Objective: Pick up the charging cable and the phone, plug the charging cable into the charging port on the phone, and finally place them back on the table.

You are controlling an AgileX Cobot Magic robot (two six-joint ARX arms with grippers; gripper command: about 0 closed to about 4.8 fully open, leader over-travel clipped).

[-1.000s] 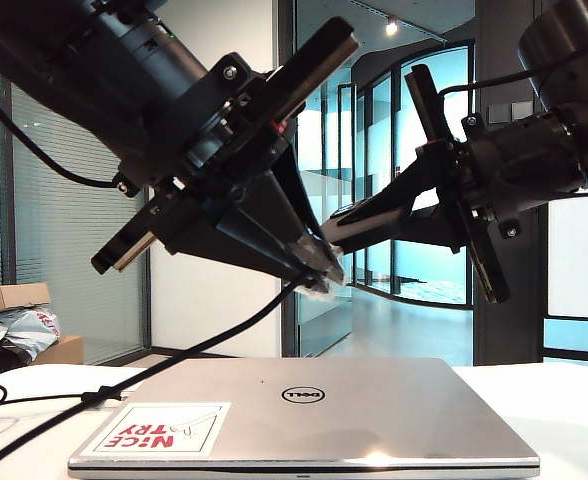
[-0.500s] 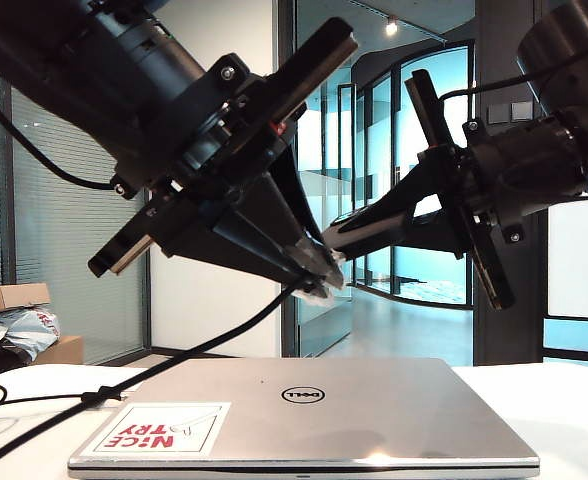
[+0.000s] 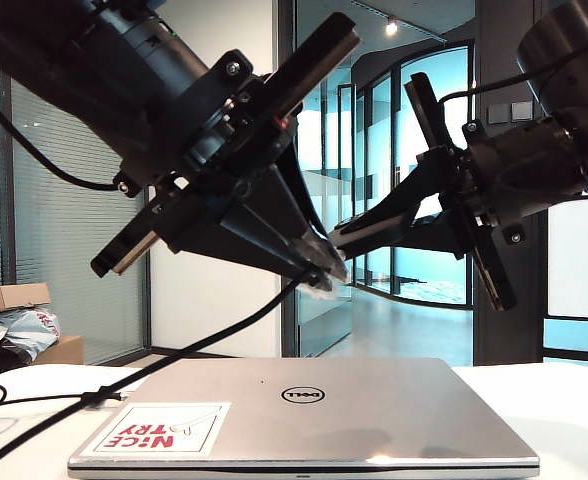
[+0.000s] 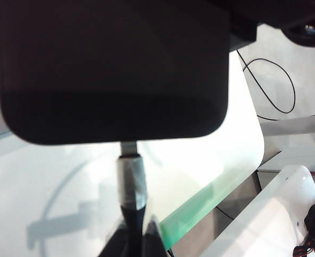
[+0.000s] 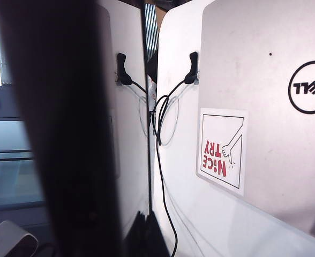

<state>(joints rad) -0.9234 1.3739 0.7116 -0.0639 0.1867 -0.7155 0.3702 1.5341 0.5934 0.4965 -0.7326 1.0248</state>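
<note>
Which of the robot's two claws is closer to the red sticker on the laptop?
Left. The left gripper hangs nearer the sticker; the right gripper sits just beyond, farther off.

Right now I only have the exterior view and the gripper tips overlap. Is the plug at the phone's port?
Observer: Left wrist view: the charging cable's silvery plug tip meets the phone's short edge, bare metal showing.
Operator: Centred?
Observer: Roughly mid-edge.
Operator: Grips?
Observer: Left gripper is shut on the cable behind the plug; right gripper is shut on the phone, above the table.
</note>
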